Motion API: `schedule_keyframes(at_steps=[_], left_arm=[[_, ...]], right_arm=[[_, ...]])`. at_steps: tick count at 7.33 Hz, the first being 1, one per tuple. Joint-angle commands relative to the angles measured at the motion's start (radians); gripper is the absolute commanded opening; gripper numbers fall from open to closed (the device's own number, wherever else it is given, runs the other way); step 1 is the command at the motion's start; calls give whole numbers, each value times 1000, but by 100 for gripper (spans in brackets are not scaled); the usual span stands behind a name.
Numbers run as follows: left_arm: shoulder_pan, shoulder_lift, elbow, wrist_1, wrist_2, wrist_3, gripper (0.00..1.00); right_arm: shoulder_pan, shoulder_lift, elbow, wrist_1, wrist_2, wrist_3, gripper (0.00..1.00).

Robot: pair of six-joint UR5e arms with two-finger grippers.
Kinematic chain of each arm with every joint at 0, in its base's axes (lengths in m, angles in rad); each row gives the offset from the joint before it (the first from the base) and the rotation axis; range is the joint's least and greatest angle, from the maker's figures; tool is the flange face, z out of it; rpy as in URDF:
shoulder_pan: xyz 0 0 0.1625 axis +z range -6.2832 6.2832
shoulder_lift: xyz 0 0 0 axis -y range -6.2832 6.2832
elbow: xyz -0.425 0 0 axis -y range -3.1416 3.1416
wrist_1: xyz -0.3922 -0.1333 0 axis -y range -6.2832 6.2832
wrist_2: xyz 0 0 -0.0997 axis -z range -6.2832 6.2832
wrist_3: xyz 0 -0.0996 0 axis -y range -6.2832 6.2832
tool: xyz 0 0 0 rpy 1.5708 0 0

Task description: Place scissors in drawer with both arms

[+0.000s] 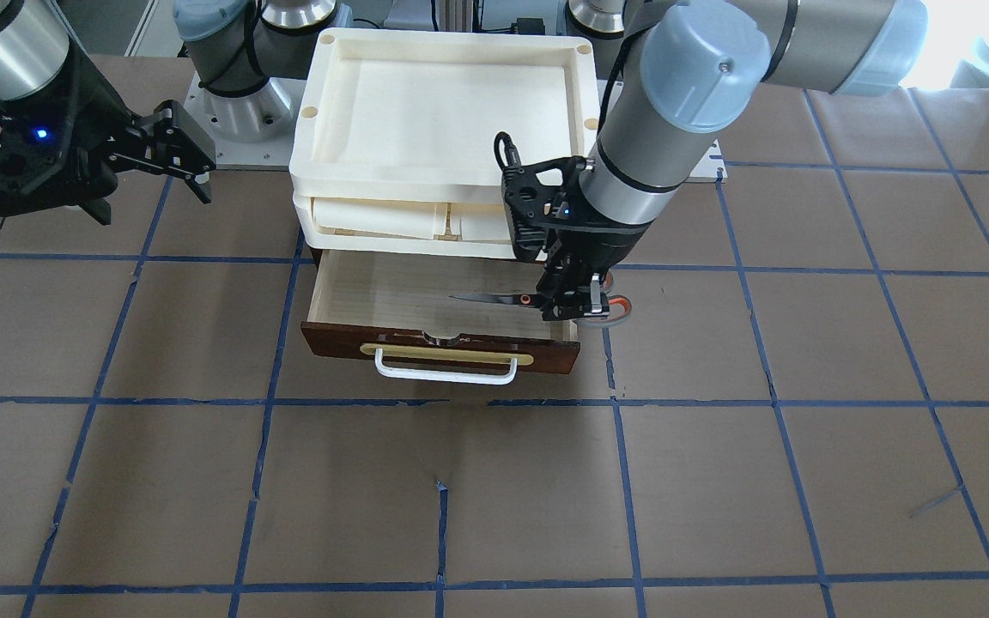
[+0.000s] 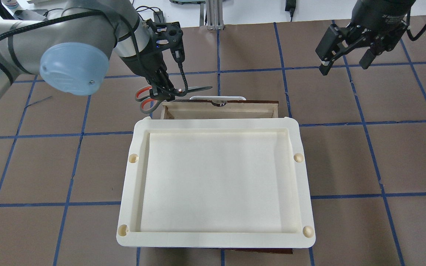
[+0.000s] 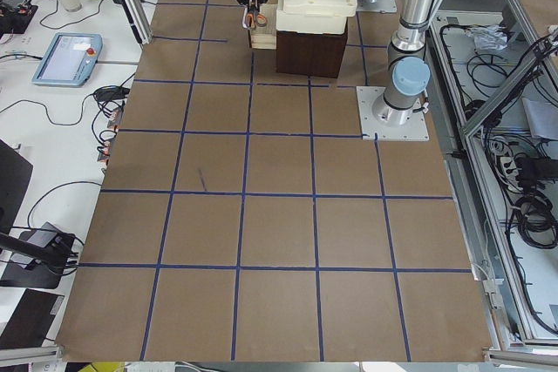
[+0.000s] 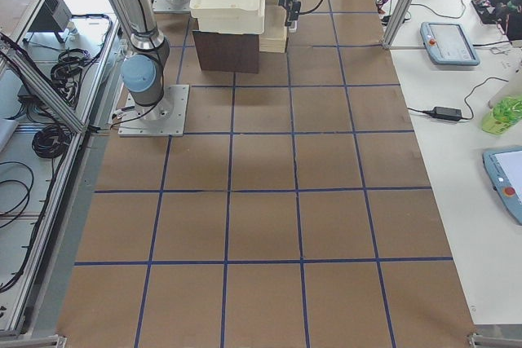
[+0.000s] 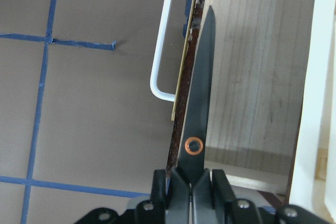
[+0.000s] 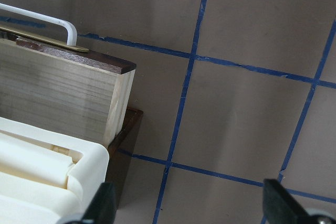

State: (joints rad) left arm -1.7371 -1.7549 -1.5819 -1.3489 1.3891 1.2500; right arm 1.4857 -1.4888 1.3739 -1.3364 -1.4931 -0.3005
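Observation:
The drawer point(image 1: 460, 342) is pulled open under the cream trays, and its pale wood inside is bare. My left gripper point(image 1: 576, 300) is shut on the scissors point(image 1: 486, 298) near their pivot and holds them level above the drawer's end. The dark blades point in over the drawer, and the grey and orange-red handles point(image 2: 145, 99) stick out past its side wall. In the left wrist view the blade point(image 5: 202, 98) lies along the drawer's front edge. My right gripper point(image 2: 342, 59) is open and empty, off to the drawer's other side and above the table.
Two stacked cream plastic trays point(image 2: 213, 125) sit on the cabinet above the drawer and overhang its back part. The brown table with blue tape lines point(image 1: 460, 498) spreads all round. The arm bases point(image 1: 241, 112) stand behind the cabinet.

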Motion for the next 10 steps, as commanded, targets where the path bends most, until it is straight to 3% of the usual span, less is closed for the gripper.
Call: schedule_keyframes(at_steps=[1, 5, 6, 7, 10], left_arm=[[-56, -37, 11, 7, -1, -79, 13], [-87, -52, 10, 4, -58, -100, 20], [-88, -67, 10, 8, -59, -100, 43], [-99, -68, -1, 2, -59, -103, 95], [-101, -45, 14, 4, -56, -97, 97]], right_arm=[[1, 1, 1, 0, -1, -2, 100], [-2, 7, 5, -4, -1, 1, 100], [1, -2, 1, -3, -7, 86, 100], [13, -5, -9, 5, -88, 283, 100], [22, -4, 2, 5, -92, 320, 100]])
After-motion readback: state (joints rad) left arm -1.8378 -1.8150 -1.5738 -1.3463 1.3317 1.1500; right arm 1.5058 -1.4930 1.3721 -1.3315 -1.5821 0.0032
